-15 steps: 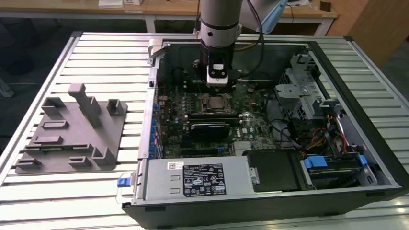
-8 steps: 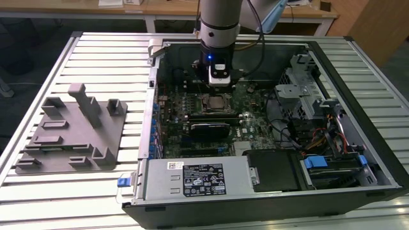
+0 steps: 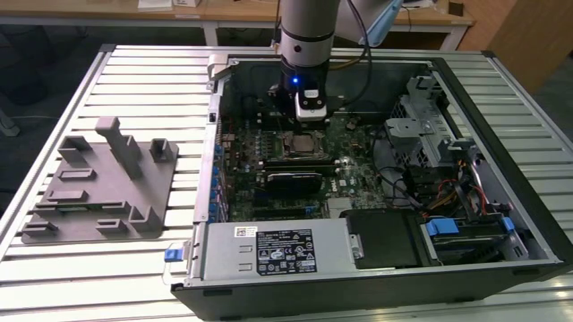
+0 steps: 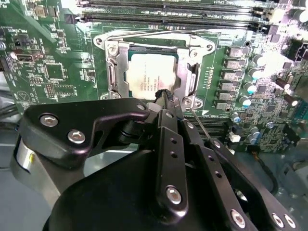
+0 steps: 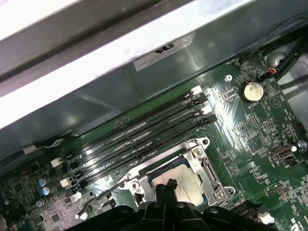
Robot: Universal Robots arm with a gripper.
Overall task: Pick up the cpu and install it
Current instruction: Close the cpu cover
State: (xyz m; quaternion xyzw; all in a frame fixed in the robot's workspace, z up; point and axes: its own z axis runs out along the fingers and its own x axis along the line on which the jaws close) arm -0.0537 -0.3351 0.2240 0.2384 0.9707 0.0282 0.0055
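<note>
Cpu (image 4: 147, 72) lies flat inside the metal socket frame (image 4: 111, 72) on the motherboard. Gripper (image 4: 163, 95) hangs over one edge of the cpu, fingers pinched together, gripping nothing; contact cannot be told. Memory slots (image 5: 139, 142) run just beside the frame, and the case wall (image 5: 110, 91) stands beyond them.

The end effector (image 4: 163, 95) (closed tight) hangs over the cpu (image 4: 149, 72) in its socket (image 4: 113, 77).

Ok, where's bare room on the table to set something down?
Bare table slats border the grey fixture on its near and far sides, at the exterior view's left. Inside the computer case it's crowded around the gripper and cpu.
</note>
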